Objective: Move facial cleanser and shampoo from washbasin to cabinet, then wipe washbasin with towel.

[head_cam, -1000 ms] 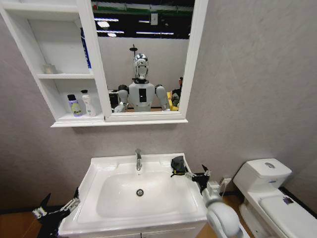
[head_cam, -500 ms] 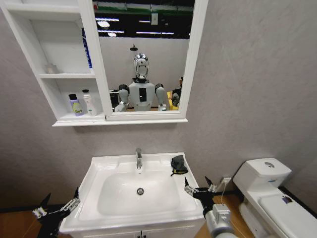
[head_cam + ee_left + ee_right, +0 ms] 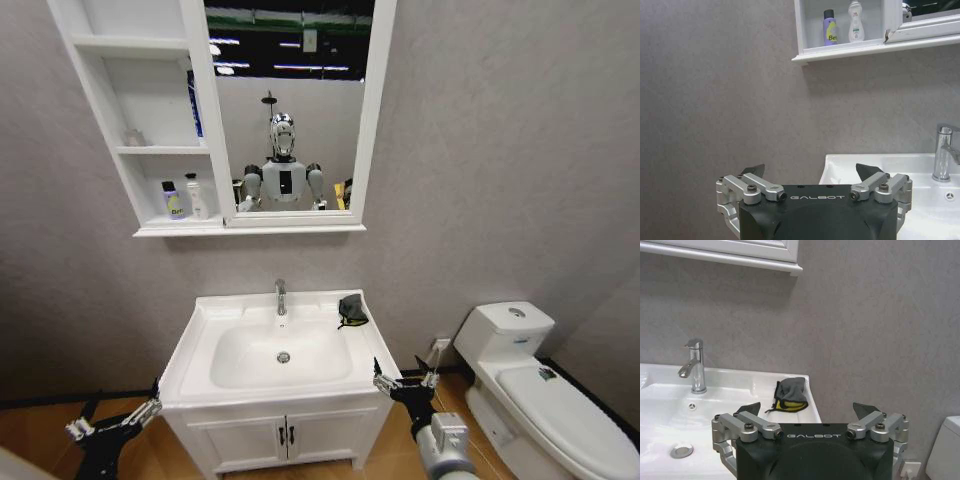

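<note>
Both arms hang low in front of the robot, one at each front corner of the vanity, above the rim of the washbasin [image 3: 205, 352]. The right gripper [image 3: 405, 382] sits just off the basin's front right corner with its fingers spread wide and nothing between them; the left gripper [image 3: 110, 425] is at about the same height, off the front left corner, likewise spread and empty. Each wrist view shows the word GALBOT in white on the black gripper body, with the dark fingertips standing far apart on either side. The towel [image 3: 790, 395], dark grey with a yellow-green edge, lies bunched on the basin's back right corner, beyond the right gripper and apart from it, with the chrome tap [image 3: 695, 365] farther along the back rim. Up and beyond the left gripper, on the wall, the cabinet [image 3: 840, 49] holds two bottles side by side on its lowest shelf: a purple bottle [image 3: 830, 31] with a black cap and a yellow-green label starting "Be", and a white bottle [image 3: 855, 22] whose print is too small to read.
</note>
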Controlling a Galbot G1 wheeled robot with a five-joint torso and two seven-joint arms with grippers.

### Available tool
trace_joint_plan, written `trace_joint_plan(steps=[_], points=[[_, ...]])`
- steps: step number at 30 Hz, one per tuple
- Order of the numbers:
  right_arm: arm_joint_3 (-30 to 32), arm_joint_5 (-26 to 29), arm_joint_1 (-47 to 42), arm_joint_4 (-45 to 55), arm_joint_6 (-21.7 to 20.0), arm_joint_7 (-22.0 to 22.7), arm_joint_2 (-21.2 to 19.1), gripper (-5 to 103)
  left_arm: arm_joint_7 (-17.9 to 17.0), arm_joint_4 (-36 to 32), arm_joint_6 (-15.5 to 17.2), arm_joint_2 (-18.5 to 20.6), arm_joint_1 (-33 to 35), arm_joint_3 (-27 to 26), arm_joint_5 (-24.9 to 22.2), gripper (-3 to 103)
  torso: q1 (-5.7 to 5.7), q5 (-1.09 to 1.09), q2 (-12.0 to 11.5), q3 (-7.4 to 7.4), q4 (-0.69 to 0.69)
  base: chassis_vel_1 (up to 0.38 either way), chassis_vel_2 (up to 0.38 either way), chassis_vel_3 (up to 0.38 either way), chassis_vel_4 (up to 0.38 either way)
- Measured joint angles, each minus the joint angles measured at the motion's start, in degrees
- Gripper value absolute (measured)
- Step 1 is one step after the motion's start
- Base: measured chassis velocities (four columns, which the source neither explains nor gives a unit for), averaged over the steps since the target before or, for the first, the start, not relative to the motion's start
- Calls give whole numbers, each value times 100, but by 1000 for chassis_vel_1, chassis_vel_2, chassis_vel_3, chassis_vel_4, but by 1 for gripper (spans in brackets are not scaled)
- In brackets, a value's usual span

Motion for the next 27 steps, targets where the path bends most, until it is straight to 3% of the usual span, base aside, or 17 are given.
trace_joint_plan(steps=[13, 15, 17, 22, 23, 27], points=[[-102, -16, -11, 4, 32, -42, -15, 100, 0, 0, 0, -1, 1, 0, 0, 100, -1, 6, 0, 0, 1, 361, -356, -356, 350], [-110, -21, -14, -6, 48, -49, -14, 100, 1, 0, 0, 0, 1, 1, 0, 100, 1, -4, 0, 0, -1, 363, -367, -360, 340], [-111, -24, -16, -15, 56, -50, -13, 100, 0, -1, 0, 0, 1, 0, 0, 100, -1, 6, 1, -1, 0, 337, -343, -340, 347], [-124, -59, -52, -43, 102, -60, 5, 100, 1, 0, 0, 0, 1, 1, 0, 100, 2, -7, 0, 0, -2, 351, -361, -337, 354], [-139, -85, -69, -65, 123, -75, 15, 100, 0, -2, -1, 0, 1, -1, 0, 100, 0, 10, 0, 0, 2, 357, -350, -358, 364], [-147, -113, -80, -85, 167, -129, 23, 100, 1, -1, 0, 0, 0, 0, 0, 100, 1, -4, 0, 0, -1, 330, -359, -351, 363]])
